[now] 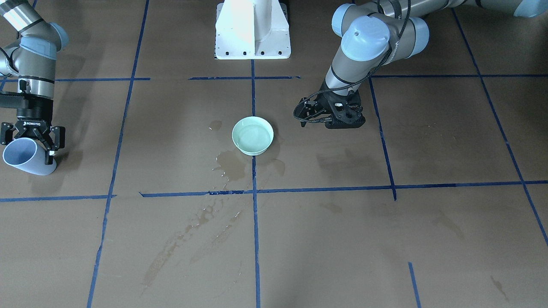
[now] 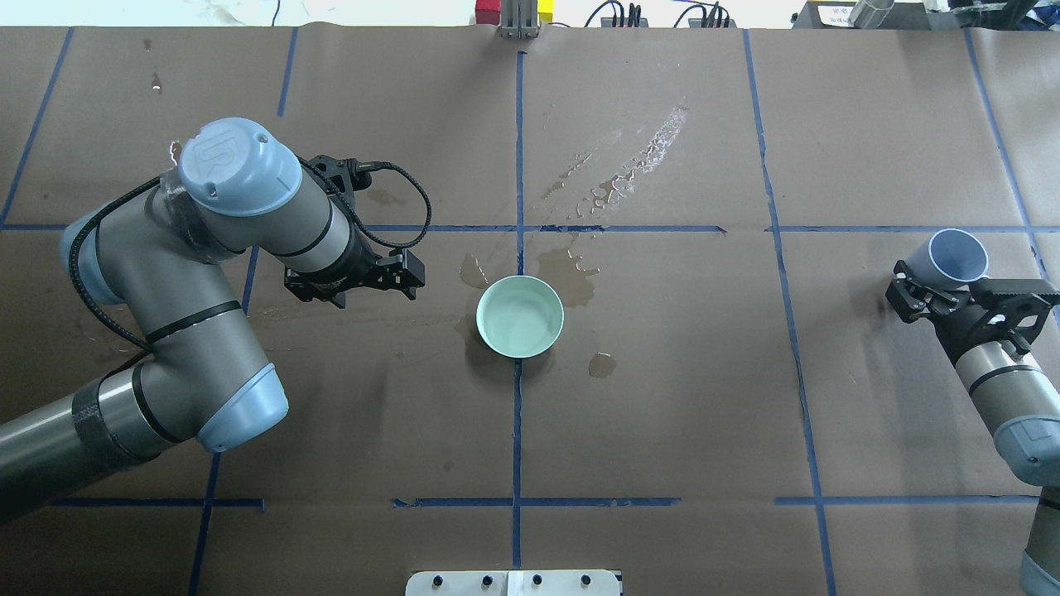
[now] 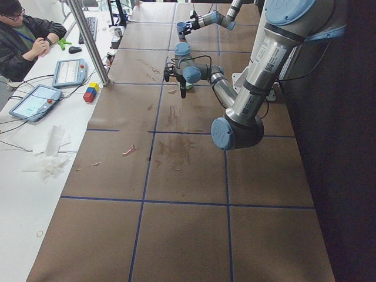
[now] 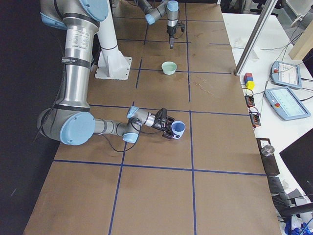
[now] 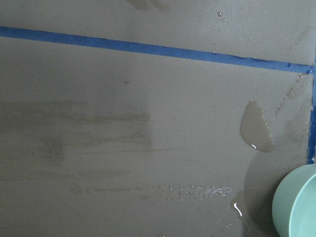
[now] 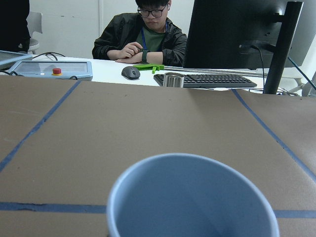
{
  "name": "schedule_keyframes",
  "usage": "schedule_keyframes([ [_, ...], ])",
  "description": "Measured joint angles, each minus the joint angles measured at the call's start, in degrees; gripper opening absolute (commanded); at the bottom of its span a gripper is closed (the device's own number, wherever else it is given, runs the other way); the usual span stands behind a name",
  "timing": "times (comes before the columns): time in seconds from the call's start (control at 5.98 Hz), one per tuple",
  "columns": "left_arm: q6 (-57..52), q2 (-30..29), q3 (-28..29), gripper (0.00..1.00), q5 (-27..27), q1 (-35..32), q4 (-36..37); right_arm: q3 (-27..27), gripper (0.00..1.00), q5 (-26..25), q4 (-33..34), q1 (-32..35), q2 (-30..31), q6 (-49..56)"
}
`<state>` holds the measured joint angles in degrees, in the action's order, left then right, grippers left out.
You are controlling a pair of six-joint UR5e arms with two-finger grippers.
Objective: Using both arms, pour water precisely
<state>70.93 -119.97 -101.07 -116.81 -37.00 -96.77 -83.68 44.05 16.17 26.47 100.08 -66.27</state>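
Right tool (image 1: 40, 143) was just starting to close around a pale blue cup (image 1: 26, 157), its fingers on either side of the cup's body, the cup standing upright with its mouth up. White lettering on the tool's black body read ROBOTIQ. From the right wrist view the cup's inside looked dry, as far as could be told. Left tool (image 2: 396, 275) hung empty just beside a mint green bowl (image 2: 520, 316), apart from it, fingers spread wide apart with nothing between them.

Water (image 2: 518, 319) lay in the bowl as a shallow, glossy layer, taking the bowl's pale green. That bowl stood at the middle of the table (image 2: 869, 124), on a blue tape line (image 2: 519, 149). Dark wet patches (image 2: 571, 269) ringed it, and a streak of droplets (image 2: 629, 165) ran further out. Left arm (image 2: 166, 331) was bent low over the table; right arm (image 2: 1010, 389) reached in well apart from the bowl.
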Motion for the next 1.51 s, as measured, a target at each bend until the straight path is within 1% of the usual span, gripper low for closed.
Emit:
schedule_keyframes([
  [0.17,0.0,0.0,0.0,1.00,0.0,0.0,0.0,0.0,0.17,0.1,0.0,0.7,-0.5,1.3],
  [0.33,0.0,0.0,0.0,1.00,0.0,0.0,0.0,-0.4,0.14,0.3,-0.1,1.7,-1.4,3.4],
  [0.5,0.0,-0.1,0.0,1.00,0.0,0.0,0.0,-1.4,0.06,0.4,-0.1,2.3,-2.0,5.6],
  [0.67,0.0,-0.1,0.0,1.00,0.0,0.0,0.0,-3.0,0.06,0.5,0.0,2.5,-2.2,7.9],
  [0.84,0.1,-0.1,-0.1,1.00,0.0,0.0,0.0,-5.0,0.09,0.5,0.0,2.4,-2.3,10.2],
  [1.0,0.1,-0.1,-0.1,1.00,0.0,0.0,0.0,-8.1,0.10,0.6,0.2,2.4,-2.3,13.8],
  [1.17,0.1,-0.1,-0.1,1.00,0.0,0.0,0.0,-11.3,0.10,1.6,0.5,2.4,-2.3,18.7],
  [1.34,0.1,-0.2,-0.1,1.00,0.0,0.0,0.0,-13.1,0.10,3.4,1.5,2.2,-2.6,21.9],
  [1.51,0.2,-0.2,-0.1,1.00,0.0,0.0,0.0,-14.0,0.07,4.4,3.0,1.6,-4.3,24.3],
])
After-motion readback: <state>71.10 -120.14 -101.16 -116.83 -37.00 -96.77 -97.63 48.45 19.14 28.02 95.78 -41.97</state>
